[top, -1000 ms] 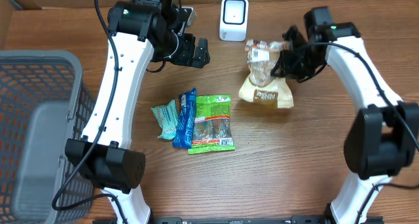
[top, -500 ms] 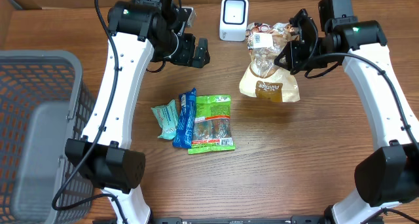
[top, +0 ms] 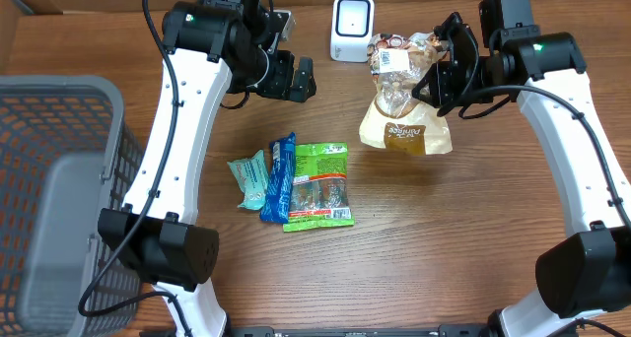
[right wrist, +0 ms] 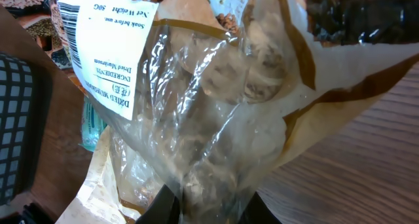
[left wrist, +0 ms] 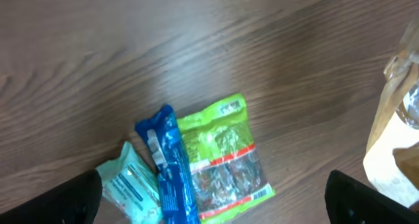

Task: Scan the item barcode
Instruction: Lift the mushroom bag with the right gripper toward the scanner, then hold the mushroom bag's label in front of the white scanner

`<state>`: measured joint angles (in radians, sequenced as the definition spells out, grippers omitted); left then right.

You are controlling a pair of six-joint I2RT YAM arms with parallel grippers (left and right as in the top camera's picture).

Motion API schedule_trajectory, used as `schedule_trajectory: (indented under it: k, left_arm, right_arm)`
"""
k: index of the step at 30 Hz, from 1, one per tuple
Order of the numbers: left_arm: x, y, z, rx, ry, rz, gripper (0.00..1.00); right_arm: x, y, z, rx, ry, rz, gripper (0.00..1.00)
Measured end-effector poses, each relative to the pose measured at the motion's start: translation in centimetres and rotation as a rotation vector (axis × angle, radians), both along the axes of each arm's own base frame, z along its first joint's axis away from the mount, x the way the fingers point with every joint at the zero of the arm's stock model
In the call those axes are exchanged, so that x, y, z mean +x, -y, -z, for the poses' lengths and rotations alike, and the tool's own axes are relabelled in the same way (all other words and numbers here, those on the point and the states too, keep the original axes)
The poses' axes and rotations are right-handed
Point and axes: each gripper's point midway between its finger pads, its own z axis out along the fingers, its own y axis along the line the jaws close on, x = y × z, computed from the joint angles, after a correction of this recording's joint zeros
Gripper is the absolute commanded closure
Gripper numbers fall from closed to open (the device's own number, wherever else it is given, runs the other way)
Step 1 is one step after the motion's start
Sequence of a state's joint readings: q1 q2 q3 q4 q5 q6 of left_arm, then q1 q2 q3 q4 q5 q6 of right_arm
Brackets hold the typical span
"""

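Note:
A tan and clear bag of dried mushrooms (top: 399, 110) hangs tilted, its bottom clear of the table. My right gripper (top: 441, 66) is shut on its middle, with crumpled plastic pinched between the jaws (right wrist: 206, 204). The bag (right wrist: 222, 86) carries a white label (right wrist: 105, 34) with a barcode at the label's edge. That label (top: 392, 56) faces up, just right of the white scanner (top: 352, 27) at the back. My left gripper (top: 296, 79) hovers open and empty left of the scanner, its dark fingertips (left wrist: 72, 198) wide apart.
A green snack packet (top: 318, 184), a blue packet (top: 279, 177) and a teal packet (top: 249, 179) lie together mid-table. They also show below my left gripper, green (left wrist: 222, 158) beside blue (left wrist: 167, 165). A grey mesh basket (top: 59, 179) stands at the left edge.
My right arm has lifted the bag and carried it back toward the scanner, with the whole bag now clear of the table. The left arm has not moved.

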<state>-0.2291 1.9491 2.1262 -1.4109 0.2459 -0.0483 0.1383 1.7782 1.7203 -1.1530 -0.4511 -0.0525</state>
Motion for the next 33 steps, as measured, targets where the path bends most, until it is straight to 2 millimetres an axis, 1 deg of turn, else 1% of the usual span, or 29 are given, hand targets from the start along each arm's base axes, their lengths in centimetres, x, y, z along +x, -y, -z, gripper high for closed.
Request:
schedule_trajectory:
  k: [5, 7, 9, 12, 14, 15, 16, 18, 20, 24, 28, 30, 33]
  left_arm:
    - [-0.6, 0.0, 0.1, -0.003, -0.024, 0.009, 0.0]
    - [-1.0, -0.2, -0.1, 0.001, -0.038, 0.006, 0.0]
    - [-1.4, -1.1, -0.7, 0.014, -0.05, -0.021, 0.0]
    - [-1.6, -3.6, -2.2, 0.039, -0.054, -0.118, 0.0]
    - [-1.6, -6.1, -3.2, 0.051, -0.054, -0.203, 0.0]
    - [-1.6, -6.8, -3.4, 0.053, -0.054, -0.227, 0.0]
    - [-1.6, -8.1, -3.7, 0.058, -0.055, -0.27, 0.0]
    - [-1.6, -9.9, -3.9, 0.064, -0.058, -0.329, 0.0]
    - [-1.6, -11.0, -3.9, 0.068, -0.064, -0.368, 0.0]
    - [-1.6, -11.6, -3.9, 0.071, -0.07, -0.394, 0.0]
    - [-1.2, -11.7, -4.0, 0.072, -0.052, -0.396, 0.0]
    - [-0.7, -11.8, -4.1, 0.075, -0.028, -0.399, 0.0]
    - [-0.3, -11.9, -4.3, 0.078, -0.01, -0.402, 0.0]
  right_arm:
    - [-0.2, 0.2, 0.1, -0.01, -0.009, 0.004, 0.96]
    - [-0.1, 0.3, 0.2, -0.017, -0.009, 0.007, 0.96]
    - [-0.1, 0.4, 0.3, -0.025, -0.008, 0.01, 0.96]
    - [0.0, 0.6, 0.3, -0.034, -0.004, 0.015, 0.96]
    - [0.2, 0.6, 0.2, -0.036, 0.006, 0.016, 0.96]
    - [0.4, 0.6, 0.2, -0.035, 0.013, 0.017, 0.96]
    - [0.4, 0.5, 0.1, -0.035, 0.017, 0.016, 0.96]
    - [0.5, 0.5, 0.1, -0.035, 0.021, 0.015, 0.96]
    - [0.5, 0.3, 0.2, -0.042, 0.023, 0.012, 0.96]
    - [0.5, -0.2, 0.4, -0.083, 0.031, 0.014, 0.96]
    - [1.2, -0.2, 0.6, -0.149, 0.053, 0.082, 0.96]
    - [2.2, -0.1, 0.4, -0.186, 0.091, 0.137, 0.96]
    - [4.0, -0.2, -0.5, -0.244, 0.187, 0.202, 0.96]
